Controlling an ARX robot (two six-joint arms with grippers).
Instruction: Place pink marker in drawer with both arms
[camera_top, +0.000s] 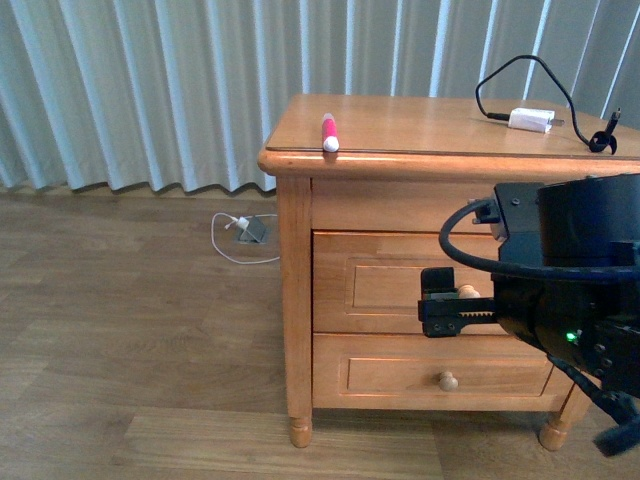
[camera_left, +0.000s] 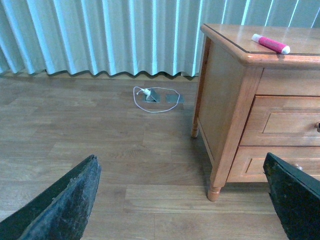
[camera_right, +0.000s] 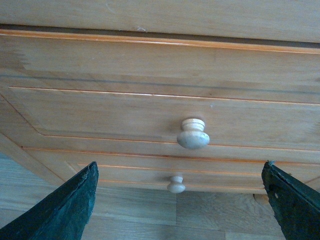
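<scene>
Although the drawer (camera_top: 385, 282) is shut in the front view, our right gripper (camera_top: 432, 300) sits right at its knob (camera_top: 468, 293), and the bulky right arm (camera_top: 575, 265) hides the right side of the cabinet (camera_top: 294, 300). The pink marker (camera_top: 329, 132) lies on the cabinet's worktop (camera_top: 420, 125) near the front-left corner, with its white cap end toward the front edge, well apart from the charger plug (camera_top: 530, 120) at the cabinet's back right. From the left wrist view we see the left gripper (camera_left: 180, 157) off the cabinet's left side, above the floor (camera_left: 100, 130), its jaws spread wide and empty, and the pink marker (camera_left: 270, 43) is in sight on the worktop. From the right wrist view the knob (camera_right: 193, 135) lies between the jaws of the right gripper (camera_right: 180, 164), which stand wide open and touch nothing; the lower drawer's knob (camera_right: 176, 185) shows beneath. We judge the marker light, rigid and smooth. Being round, it may roll toward the cabinet's edge if nudged, so we would pinch it across the middle of the barrel, jaws square to its length. The knob looks hard and small, so closing centred behind its head should serve for pulling.
</scene>
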